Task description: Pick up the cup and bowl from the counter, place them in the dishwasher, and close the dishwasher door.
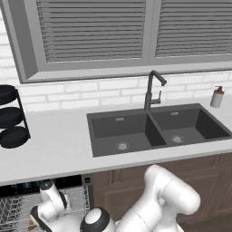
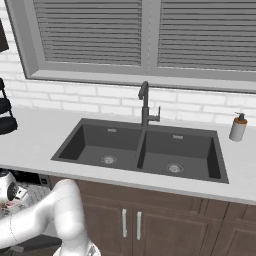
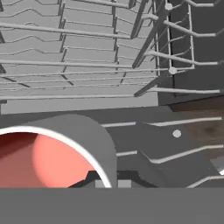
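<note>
Left base view shows, at the far left, a black rack with three round dark shelves (image 1: 11, 117) standing on the long light grey-white counter (image 1: 59, 145). No brand or readable writing appears anywhere; the black control strip of the dishwasher (image 1: 68, 182) carries only small lit marks, too small to read. Below that strip the dishwasher is open, and its silver wire rack (image 1: 11, 213) is visible with the white arm reaching down into it. To the right, the dark grey double sink (image 1: 156, 129) is set into the counter, each basin with only its round drain, and a dark tall faucet (image 1: 153, 90) rises behind the divider. At the far right a white soap dispenser bottle with a brown top (image 1: 217, 97) stands on the counter by the white brick wall.

Hand view looks into the wire rack, where the short white cup with a coral-red inside (image 3: 43, 159) sits at the lower left, its mouth facing the camera. The gripper (image 3: 113, 183) has its jaws clenched on the cup's rim. The bowl I cannot find.
</note>
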